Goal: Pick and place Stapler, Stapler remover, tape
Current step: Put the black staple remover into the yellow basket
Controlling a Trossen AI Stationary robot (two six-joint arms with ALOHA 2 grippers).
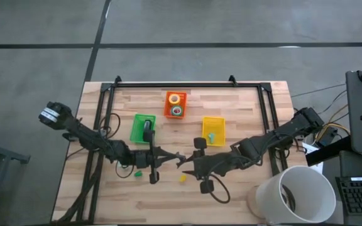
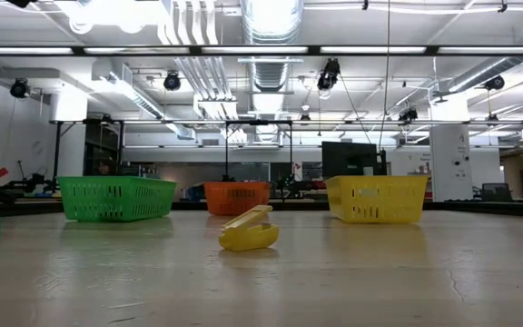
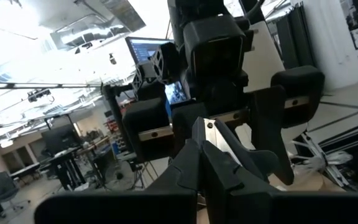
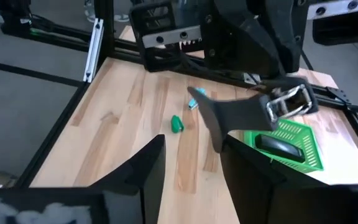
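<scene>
Both grippers meet tip to tip above the table's middle. My left gripper (image 1: 173,155) is shut, and its fingertips (image 4: 216,127) reach between the open fingers of my right gripper (image 1: 186,163). A small silvery bit (image 3: 211,128) shows at the left fingertips. The black stapler (image 1: 147,130) lies in the green bin (image 1: 137,120). Tape rolls (image 1: 175,105) lie in the orange bin (image 1: 168,114). A yellow stapler remover (image 2: 248,232) and a green one (image 1: 139,172) lie on the table, and a teal one (image 4: 195,97) lies beyond the green. My left gripper is shut with a small silvery bit at its fingertips; whether this is a held thing or part of the finger I cannot tell. The fingers point about level toward the table's right side. My right gripper stands around the left fingertips; whether it touches them I cannot tell.
A yellow bin (image 1: 219,120) with a teal piece (image 1: 211,136) stands right of the middle. A white bucket (image 1: 297,194) stands at the near right corner. A black frame (image 1: 187,85) runs along the table's far and side edges.
</scene>
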